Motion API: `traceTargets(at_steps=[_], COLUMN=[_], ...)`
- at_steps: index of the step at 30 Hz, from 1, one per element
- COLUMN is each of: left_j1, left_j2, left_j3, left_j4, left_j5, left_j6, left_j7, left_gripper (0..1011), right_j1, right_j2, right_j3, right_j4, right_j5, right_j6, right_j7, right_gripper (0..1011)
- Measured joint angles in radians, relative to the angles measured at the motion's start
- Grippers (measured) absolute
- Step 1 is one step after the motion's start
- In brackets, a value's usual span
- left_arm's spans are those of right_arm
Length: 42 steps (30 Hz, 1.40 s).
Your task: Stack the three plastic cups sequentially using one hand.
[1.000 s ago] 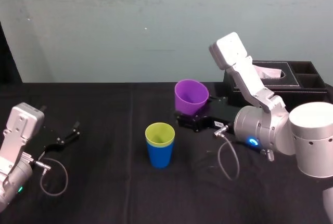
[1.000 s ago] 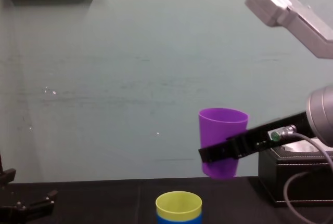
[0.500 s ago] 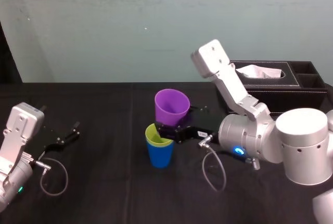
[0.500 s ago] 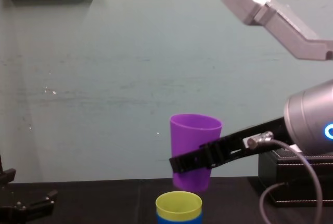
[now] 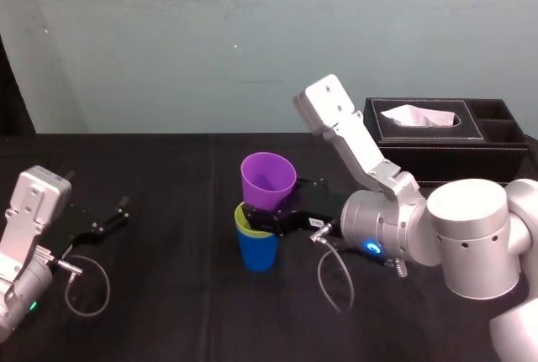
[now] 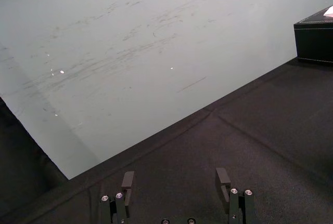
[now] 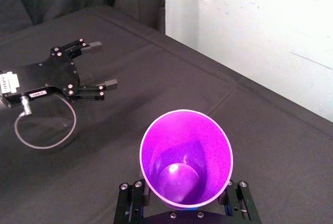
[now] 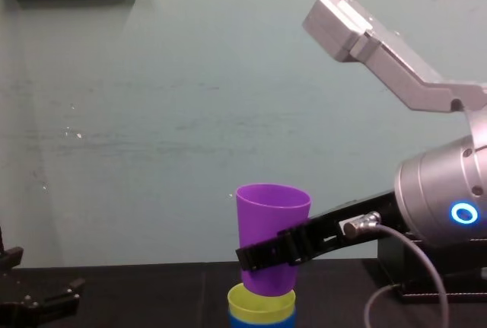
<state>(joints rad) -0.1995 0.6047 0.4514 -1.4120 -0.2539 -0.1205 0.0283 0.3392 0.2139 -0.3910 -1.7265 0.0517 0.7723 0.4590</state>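
Holding the purple cup [image 5: 268, 179] gripped between them, the right arm's jaws hang just above the yellow-green cup [image 5: 245, 219], nested in the blue cup [image 5: 257, 253]; the purple base dips into its rim. Final stacking step, seemingly: lower straight, then release. The left arm's jaws sit open, well apart.

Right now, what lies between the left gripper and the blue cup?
Bare black tablecloth, per the head view, from the left gripper to the blue cup.
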Motion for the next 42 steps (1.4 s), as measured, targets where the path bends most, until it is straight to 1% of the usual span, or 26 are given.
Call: traceTargets(at_steps=[12,31,42], left_j1=[0.000,0.000,0.000], left_j2=[0.000,0.000,0.000], left_j3=[0.000,0.000,0.000], left_j4=[0.000,0.000,0.000], left_j5=[0.000,0.000,0.000], left_j6=[0.000,0.000,0.000], left_j7=[0.000,0.000,0.000], left_gripper=[1000,1000,1000], right_j1=[0.028,0.063,0.067], right_j2=[-0.004,-0.020,-0.023], right_j3=[-0.030,-0.045,-0.050], right_j4=[0.049,0.122,0.131], right_j5=[0.006,0.010,0.010], right_j6=[-0.018,-0.038,-0.035], right_j7=[-0.023,-0.042,-0.047], right_gripper=[700,700,700])
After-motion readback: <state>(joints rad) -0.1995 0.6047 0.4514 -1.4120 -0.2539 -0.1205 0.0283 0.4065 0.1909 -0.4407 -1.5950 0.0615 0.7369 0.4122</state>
